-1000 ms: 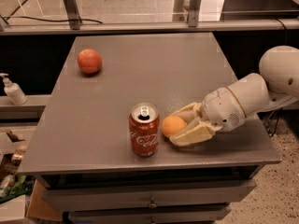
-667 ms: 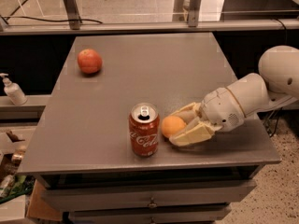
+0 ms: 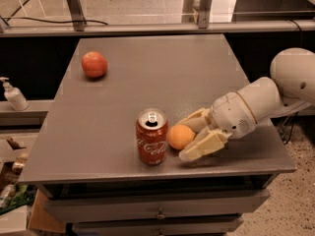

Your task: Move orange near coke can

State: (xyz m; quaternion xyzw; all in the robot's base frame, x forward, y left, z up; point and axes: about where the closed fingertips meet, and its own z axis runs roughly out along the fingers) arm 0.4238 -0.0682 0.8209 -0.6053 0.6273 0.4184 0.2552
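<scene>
The coke can, red with white script and a silver top, stands upright near the table's front edge. The small yellow-orange orange rests on the table just right of the can, almost touching it. My gripper reaches in from the right, low over the table, its cream fingers spread to either side of the orange. The jaws look open, slightly wider than the fruit, with the orange sitting at their tips.
A larger reddish fruit lies at the back left of the grey table. A soap dispenser bottle stands on a ledge left of the table. A glass partition runs behind the table's far edge.
</scene>
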